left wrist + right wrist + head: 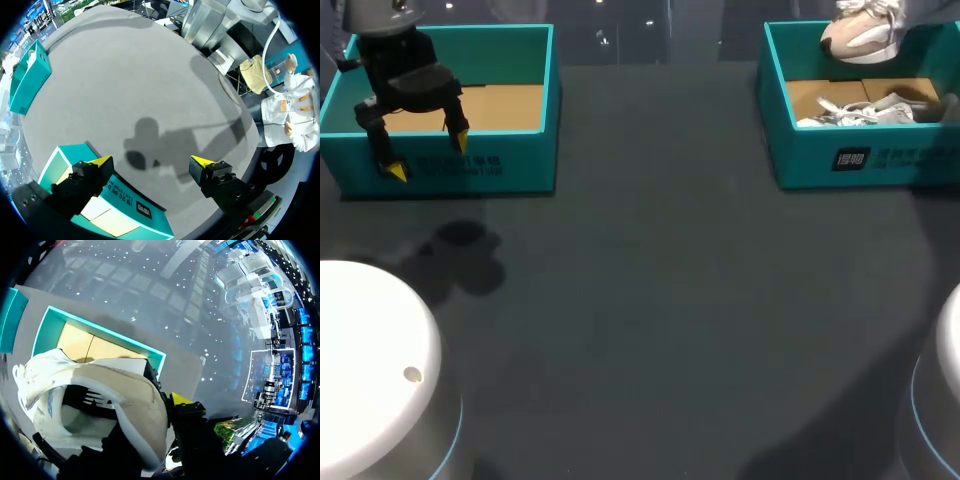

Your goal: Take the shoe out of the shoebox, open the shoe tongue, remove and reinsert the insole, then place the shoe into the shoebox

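Holding the shoe [860, 38] above our dark tabletop [650, 280]
Our right end effector [147, 410] grips it over the right shoebox [880, 160]; our left end effector [151, 161] hangs wide open, empty, above the left shoebox [510, 165] front wall

Dark grey matte table [650, 300] w/ blotchy shadow [460, 255] on my left side
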Motion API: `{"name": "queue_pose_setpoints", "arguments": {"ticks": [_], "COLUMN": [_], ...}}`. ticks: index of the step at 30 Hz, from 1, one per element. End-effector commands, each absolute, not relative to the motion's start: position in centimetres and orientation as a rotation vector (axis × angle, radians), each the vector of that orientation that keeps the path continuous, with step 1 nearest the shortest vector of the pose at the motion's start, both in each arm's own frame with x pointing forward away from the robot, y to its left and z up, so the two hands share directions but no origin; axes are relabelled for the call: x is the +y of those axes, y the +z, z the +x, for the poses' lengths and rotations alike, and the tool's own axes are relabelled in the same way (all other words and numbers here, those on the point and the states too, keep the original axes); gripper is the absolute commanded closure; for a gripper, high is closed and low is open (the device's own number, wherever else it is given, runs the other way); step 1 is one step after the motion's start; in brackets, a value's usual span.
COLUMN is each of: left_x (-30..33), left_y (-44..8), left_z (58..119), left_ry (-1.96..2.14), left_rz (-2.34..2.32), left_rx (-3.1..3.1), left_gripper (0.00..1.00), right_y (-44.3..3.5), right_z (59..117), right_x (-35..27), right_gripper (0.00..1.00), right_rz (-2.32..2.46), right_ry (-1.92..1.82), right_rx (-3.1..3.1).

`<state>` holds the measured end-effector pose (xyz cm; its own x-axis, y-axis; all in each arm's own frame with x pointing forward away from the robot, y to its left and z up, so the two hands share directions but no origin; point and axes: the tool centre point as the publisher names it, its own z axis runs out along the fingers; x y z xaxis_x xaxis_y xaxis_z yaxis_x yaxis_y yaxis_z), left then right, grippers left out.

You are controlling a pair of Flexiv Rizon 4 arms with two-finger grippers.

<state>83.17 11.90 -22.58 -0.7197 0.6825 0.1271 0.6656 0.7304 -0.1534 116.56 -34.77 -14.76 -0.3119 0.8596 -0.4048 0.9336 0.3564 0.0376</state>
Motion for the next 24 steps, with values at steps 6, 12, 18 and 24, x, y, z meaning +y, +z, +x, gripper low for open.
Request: {"name": "queue_pose_setpoints", "arguments": {"ticks": [6, 12, 18, 24], "left_x": [12.0, 12.0, 12.0, 12.0], "left_y": [-22.5, -22.5, -22.5, -22.5], "left_z": [83.0, 83.0, 83.0, 83.0], "left_ry": [0.140, 0.140, 0.140, 0.140], "left_rz": [-1.085, -1.085, -1.085, -1.085], "left_rx": [-2.759, -2.759, -2.759, -2.759], "left_gripper": [0.00, 0.00, 0.00, 0.00], "right_y": [-14.7, -14.7, -15.9, -18.2], "right_z": [114.6, 114.6, 114.5, 114.3], "right_x": [-33.7, -33.7, -33.5, -33.4], "right_gripper": [1.00, 1.00, 1.00, 1.00], "right_rz": [1.626, 1.626, 1.637, 1.700], "right_ry": [-0.342, -0.342, -0.328, -0.299], "right_rx": [2.155, 2.155, 2.154, 2.057]}}
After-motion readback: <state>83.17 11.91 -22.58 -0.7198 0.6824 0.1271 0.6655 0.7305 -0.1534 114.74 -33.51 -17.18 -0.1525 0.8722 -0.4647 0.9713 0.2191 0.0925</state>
